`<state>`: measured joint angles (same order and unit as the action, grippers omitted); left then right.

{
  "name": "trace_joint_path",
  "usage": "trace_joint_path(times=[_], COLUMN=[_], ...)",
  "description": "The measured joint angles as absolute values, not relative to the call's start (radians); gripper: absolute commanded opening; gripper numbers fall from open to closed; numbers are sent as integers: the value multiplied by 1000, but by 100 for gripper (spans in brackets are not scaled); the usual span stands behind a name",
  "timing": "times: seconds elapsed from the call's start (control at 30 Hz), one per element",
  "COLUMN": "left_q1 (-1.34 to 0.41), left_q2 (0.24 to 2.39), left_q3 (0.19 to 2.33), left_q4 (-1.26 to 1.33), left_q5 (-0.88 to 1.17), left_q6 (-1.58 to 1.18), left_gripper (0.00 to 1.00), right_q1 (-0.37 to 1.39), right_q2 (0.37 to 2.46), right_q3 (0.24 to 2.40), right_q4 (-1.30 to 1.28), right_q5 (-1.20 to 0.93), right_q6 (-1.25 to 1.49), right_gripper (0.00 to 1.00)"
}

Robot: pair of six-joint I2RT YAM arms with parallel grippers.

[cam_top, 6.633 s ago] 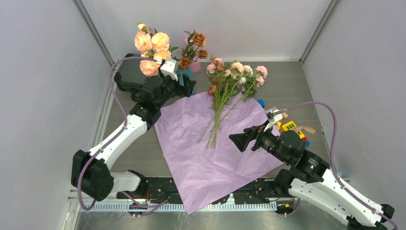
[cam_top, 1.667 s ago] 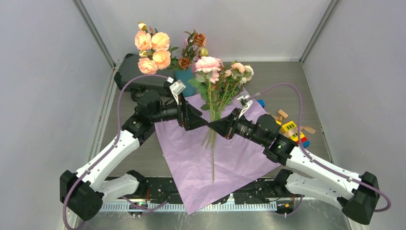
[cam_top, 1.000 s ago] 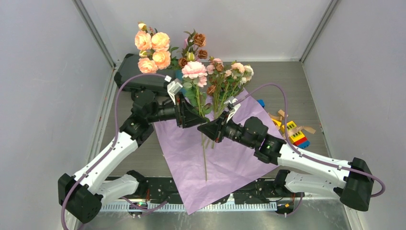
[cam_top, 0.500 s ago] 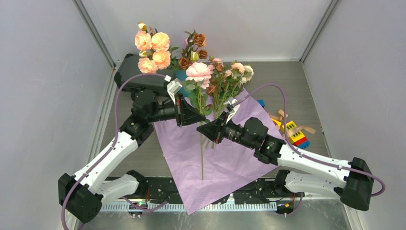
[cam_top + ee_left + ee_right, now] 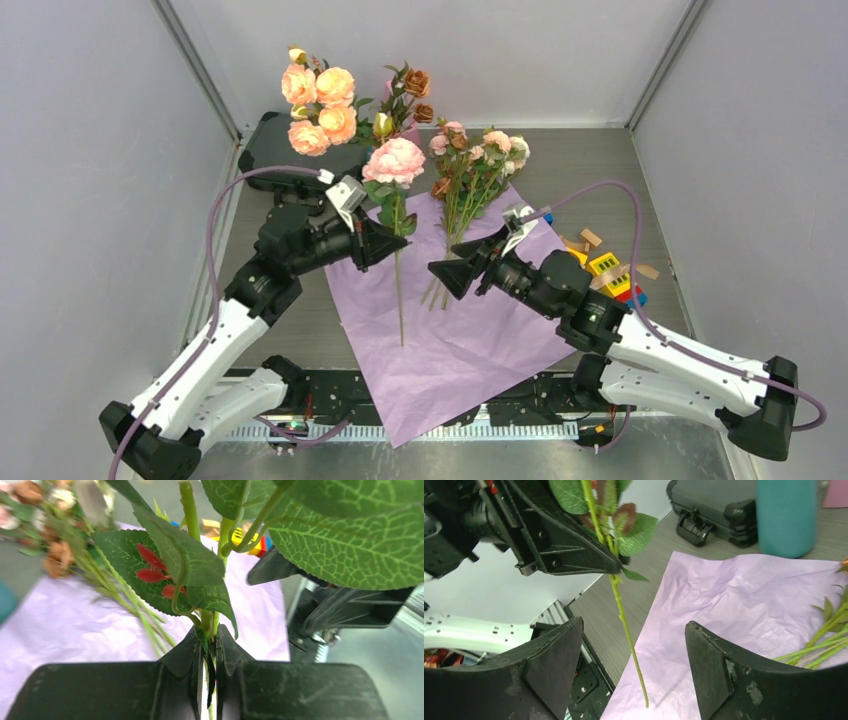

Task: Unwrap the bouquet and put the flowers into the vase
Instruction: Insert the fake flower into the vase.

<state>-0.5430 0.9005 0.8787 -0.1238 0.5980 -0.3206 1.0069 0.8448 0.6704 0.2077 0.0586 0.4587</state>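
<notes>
My left gripper (image 5: 398,243) is shut on the green stem (image 5: 189,510) of a single pink rose (image 5: 397,160) and holds it upright above the paper, the stem's lower end hanging free. In the left wrist view the fingers (image 5: 180,655) pinch the stem and a leaf. My right gripper (image 5: 445,274) stands open just right of that stem, holding nothing; the stem (image 5: 626,630) hangs ahead of its jaws. The other flowers (image 5: 470,180) lie loose on the opened pink-lilac paper (image 5: 460,330). The teal vase (image 5: 786,515) stands beyond the paper, mostly hidden by the rose in the top view.
A bunch of big peach-orange roses (image 5: 318,100) and a black case (image 5: 285,155) sit at the back left. Coloured toy bricks (image 5: 612,272) lie right of the paper. Grey walls close in both sides.
My right gripper has opened, let go of the rose stem and drawn back to the right. My left gripper, shut on the stem, has carried the rose to the left.
</notes>
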Motion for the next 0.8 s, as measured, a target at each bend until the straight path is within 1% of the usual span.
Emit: trace_joint_path(times=[0.03, 0.1, 0.23, 0.33, 0.43, 0.57, 0.67, 0.8], left_q1=[-541, -536, -494, -429, -383, -377, -377, -377], left_q2=[873, 841, 828, 848, 868, 913, 944, 966], left_q3=[879, 881, 910, 962, 1011, 1087, 1116, 1115], left_q4=[-141, -155, -178, -184, -165, -122, -43, 66], left_q5=[551, 487, 360, 294, 248, 219, 216, 220], left_q6=[-295, -260, -223, -224, -228, -226, -208, -168], left_gripper=[0, 0, 0, 0, 0, 0, 0, 0], right_q1=[1007, 1007, 1007, 1003, 995, 970, 898, 748], right_q2=[819, 783, 757, 762, 762, 763, 765, 756], right_q3=[670, 670, 683, 712, 733, 748, 749, 746], right_q4=[189, 157, 49, -64, -126, -172, -206, -218], right_q5=[81, 124, 221, 296, 324, 335, 299, 198], right_q6=[457, 455, 452, 466, 480, 492, 520, 574], right_gripper=[87, 92, 97, 98, 99, 99, 99, 99])
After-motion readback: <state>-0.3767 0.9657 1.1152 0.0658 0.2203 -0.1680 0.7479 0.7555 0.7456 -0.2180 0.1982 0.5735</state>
